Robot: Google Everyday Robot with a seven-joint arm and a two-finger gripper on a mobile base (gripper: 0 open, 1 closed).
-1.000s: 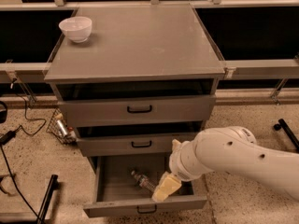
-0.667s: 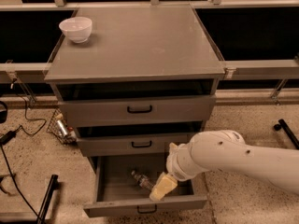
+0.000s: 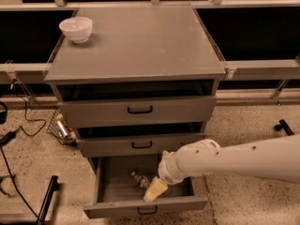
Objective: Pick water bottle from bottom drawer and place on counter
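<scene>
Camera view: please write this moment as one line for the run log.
phase: reach | gripper: inside open bottom drawer, beside water bottle | water bottle: lying in drawer, not lifted | counter: white bowl at far left corner

counter [image 3: 140,46] matte metal | bowl [image 3: 76,29] glossy white | tool [image 3: 153,191] pale plastic, in bottom drawer [image 3: 117,208]

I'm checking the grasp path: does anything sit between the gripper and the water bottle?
Nothing visible does. The gripper hangs inside the open bottom drawer, close beside the bottle, and no other item lies between them.
</scene>
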